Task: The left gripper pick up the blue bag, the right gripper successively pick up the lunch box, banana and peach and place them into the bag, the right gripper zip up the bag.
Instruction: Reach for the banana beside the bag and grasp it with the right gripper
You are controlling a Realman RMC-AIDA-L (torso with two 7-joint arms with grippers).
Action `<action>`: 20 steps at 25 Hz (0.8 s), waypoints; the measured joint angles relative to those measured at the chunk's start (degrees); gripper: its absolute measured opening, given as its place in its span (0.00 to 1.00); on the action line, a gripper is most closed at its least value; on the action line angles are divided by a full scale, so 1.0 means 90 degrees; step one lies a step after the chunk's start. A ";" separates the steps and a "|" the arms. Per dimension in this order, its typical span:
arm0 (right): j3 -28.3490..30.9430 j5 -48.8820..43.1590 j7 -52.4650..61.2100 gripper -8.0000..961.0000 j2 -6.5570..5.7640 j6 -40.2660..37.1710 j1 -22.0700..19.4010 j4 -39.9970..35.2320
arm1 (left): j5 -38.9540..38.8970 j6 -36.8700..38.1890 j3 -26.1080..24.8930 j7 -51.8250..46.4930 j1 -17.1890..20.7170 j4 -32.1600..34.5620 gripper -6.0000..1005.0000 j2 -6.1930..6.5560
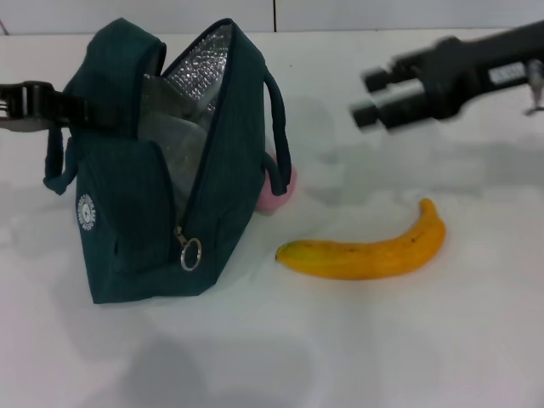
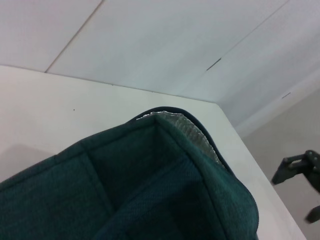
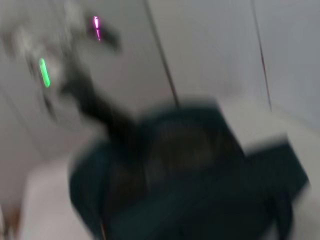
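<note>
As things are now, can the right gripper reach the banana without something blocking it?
Probably yes. The banana lies alone on the white table, apart from the blue bag. The right gripper hangs above and behind it, with nothing between them.

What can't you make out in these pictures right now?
- Lunch box: partly hidden inside the open bag, head view.
- Peach: mostly hidden behind the bag, head view.
- Right hand: motion-blurred; right wrist view also smeared.
- Left hand: fingers visible at the bag's left edge.
- Banana: fully visible.
</note>
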 joint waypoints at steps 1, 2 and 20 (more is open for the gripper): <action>0.0343 -0.0849 0.0227 0.71 0.0089 -0.0355 0.0091 -0.0340 | 0.0000 0.0002 0.0007 0.0000 0.0000 -0.0003 0.05 -0.0001; 0.0647 -0.1644 0.0384 0.71 0.0181 -0.0781 0.0200 -0.0644 | 0.0000 0.0006 0.0011 0.0000 0.0000 -0.0006 0.05 -0.0008; 0.0716 -0.5324 -0.1258 0.92 0.0846 -0.3078 0.1019 -0.1968 | -0.0032 0.0042 -0.0006 -0.0016 0.0051 -0.0020 0.05 -0.0135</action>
